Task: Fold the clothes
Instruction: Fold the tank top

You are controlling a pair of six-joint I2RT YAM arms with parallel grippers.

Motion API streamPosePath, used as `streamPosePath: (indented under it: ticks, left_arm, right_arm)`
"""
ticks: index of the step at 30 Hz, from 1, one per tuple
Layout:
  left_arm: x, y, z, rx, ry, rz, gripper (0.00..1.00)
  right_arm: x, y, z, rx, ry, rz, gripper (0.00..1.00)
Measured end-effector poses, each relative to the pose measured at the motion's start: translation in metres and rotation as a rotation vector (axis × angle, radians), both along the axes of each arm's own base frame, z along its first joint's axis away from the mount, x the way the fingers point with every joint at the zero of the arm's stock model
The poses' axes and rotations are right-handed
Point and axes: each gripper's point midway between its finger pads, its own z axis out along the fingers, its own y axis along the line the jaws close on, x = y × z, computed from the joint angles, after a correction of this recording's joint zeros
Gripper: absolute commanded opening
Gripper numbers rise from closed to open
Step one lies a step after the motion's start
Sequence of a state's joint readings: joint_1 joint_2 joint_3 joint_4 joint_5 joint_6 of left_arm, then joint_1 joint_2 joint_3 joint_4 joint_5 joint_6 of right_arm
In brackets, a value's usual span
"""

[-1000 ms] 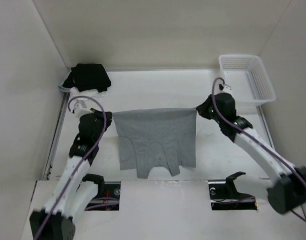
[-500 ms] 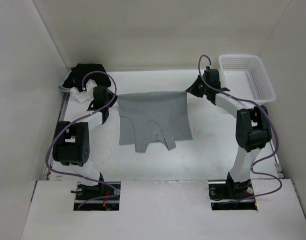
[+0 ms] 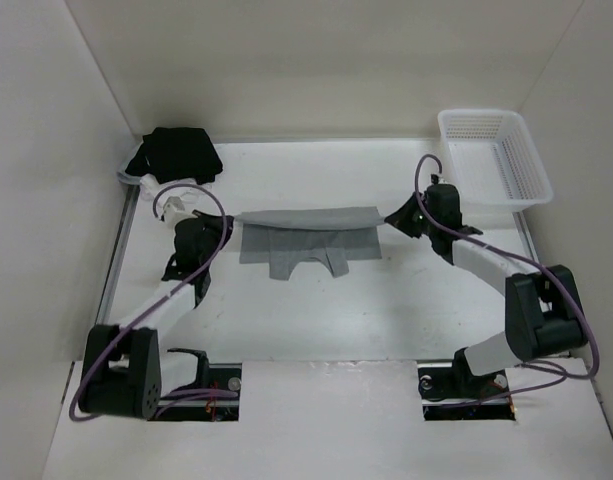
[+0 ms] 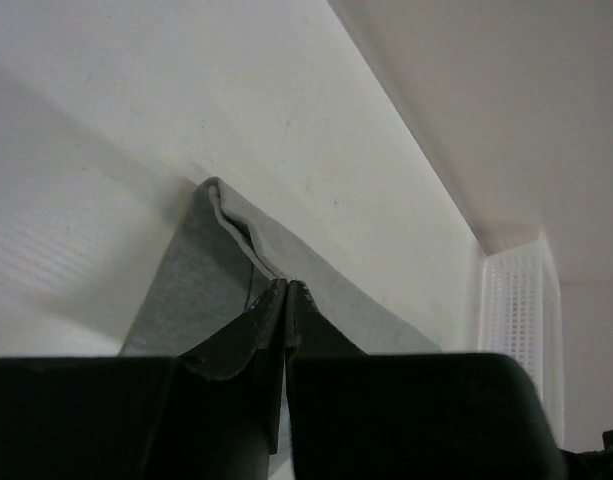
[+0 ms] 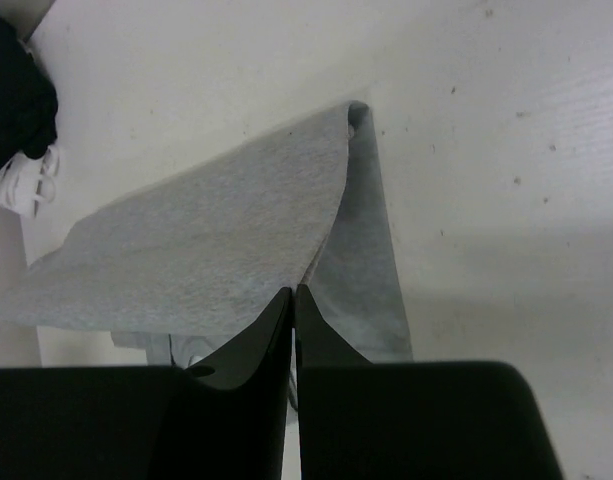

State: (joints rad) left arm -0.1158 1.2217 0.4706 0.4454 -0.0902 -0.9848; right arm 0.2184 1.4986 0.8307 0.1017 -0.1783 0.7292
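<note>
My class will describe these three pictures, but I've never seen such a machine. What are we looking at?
A robot with two arms fixed at the near edge of a white table. The wide picture looks down from above and behind; the other two come from a camera on each wrist, showing that arm's own fingers. The left gripper and right gripper are each shut on a corner of the grey garment, holding one edge raised over the rest, which lies on the table. A black and white clothes pile sits far left, a white basket far right.
</note>
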Motion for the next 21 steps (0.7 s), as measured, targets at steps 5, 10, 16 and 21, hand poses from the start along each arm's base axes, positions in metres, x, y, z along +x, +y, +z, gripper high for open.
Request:
streamPosePath:
  ticks: [5,10,16,21]
  left_arm:
    - [-0.036,0.000,0.014,-0.017,-0.081,-0.026,0.01]
    - [-0.069,0.002,-0.002,-0.023,-0.073,-0.040,0.01]
    - [-0.098,0.002,-0.028,-0.030,-0.024,-0.066,0.01]
    - [-0.119,0.005,-0.052,-0.034,0.044,-0.069,0.09]
  right_arm:
    - [-0.033,0.004,-0.004,-0.005,-0.025,0.010,0.06]
    - [-0.071,0.010,-0.028,-0.037,0.008,0.037,0.06]
    - [-0.091,-0.003,-0.049,-0.073,0.045,-0.002,0.06]
    - [-0.109,-0.006,-0.071,-0.078,0.111,-0.027,0.15]
